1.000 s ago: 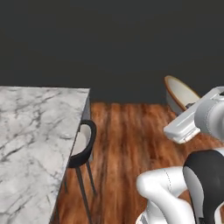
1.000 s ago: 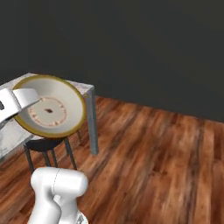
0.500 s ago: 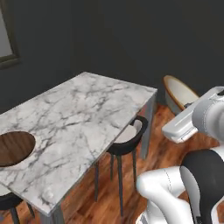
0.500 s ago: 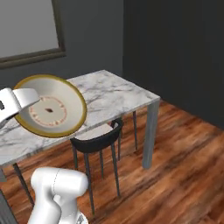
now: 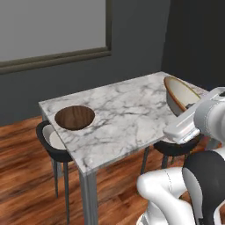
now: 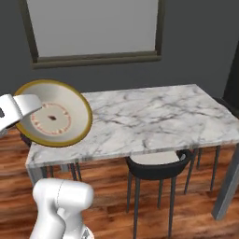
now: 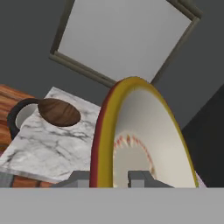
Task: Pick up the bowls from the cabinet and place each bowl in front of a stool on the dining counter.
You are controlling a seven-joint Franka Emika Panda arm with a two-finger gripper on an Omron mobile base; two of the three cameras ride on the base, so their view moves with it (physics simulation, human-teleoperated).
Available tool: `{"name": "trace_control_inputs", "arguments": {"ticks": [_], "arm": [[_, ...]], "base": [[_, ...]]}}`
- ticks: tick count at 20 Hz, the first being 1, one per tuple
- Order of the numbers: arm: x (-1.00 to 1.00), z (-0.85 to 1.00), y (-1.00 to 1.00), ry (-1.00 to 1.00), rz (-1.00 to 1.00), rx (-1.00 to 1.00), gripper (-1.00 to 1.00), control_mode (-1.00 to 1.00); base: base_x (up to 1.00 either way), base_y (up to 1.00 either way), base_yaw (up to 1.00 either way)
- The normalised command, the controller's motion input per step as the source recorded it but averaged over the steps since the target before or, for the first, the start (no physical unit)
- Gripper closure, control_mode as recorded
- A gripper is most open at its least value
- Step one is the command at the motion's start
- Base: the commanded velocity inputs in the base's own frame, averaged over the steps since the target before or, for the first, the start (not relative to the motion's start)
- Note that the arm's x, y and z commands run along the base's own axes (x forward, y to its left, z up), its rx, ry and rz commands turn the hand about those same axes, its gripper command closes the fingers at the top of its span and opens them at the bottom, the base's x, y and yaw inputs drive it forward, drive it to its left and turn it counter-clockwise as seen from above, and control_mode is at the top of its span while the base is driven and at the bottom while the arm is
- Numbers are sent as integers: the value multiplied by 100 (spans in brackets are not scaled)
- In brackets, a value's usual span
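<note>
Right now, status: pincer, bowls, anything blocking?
Pincer shut on cream bowl, held on edge beside dining counter. Wooden bowl already set by a stool. Nothing in the way.

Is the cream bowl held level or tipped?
Tipped. The cream bowl stands nearly on edge in front of the counter, its inside facing sideways, its rim between the fingers.

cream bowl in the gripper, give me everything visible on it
The cream bowl is wide and shallow, ceramic-looking, with a yellowish-brown rim and a ring of small reddish marks around a dark centre spot. It is tipped on edge, its opening facing sideways rather than up. The gripper holds it by the rim, one finger on each side of the wall. It hangs in the air in front of the dining counter, not touching it.
</note>
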Motion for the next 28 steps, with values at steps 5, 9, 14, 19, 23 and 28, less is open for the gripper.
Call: {"name": "trace_control_inputs", "arguments": {"ticks": [5,9,14,19,23,28], "arm": [[0,0,0,0,0,0,100,100],[0,0,0,0,0,0,100,100],[0,0,0,0,0,0,100,100],[0,0,0,0,0,0,100,100],[34,0,-10,5,0,1,100,-100],[75,-3,-47,22,0,6,100,-100]], "base": [[39,-20,40],[31,-37,12],[18,-46,11],[11,-2,4],[27,-5,0],[0,0,0]]}}
